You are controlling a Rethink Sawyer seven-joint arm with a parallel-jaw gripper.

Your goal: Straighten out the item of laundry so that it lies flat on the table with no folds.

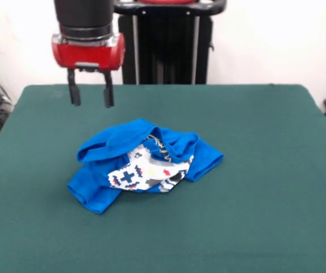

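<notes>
Shirt (142, 165) crumpled mid-table (265, 170), open jaws apart.

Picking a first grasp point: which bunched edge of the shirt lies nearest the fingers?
The blue fold at the T-shirt's far left, below the open gripper; other edges lie farther.

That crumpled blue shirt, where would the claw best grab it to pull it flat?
Probably the folded-over flap at the top of the T-shirt, coming straight down from above. It covers part of the print, so lifting it away should unfold the shirt. The gripper hangs open above the table.
</notes>
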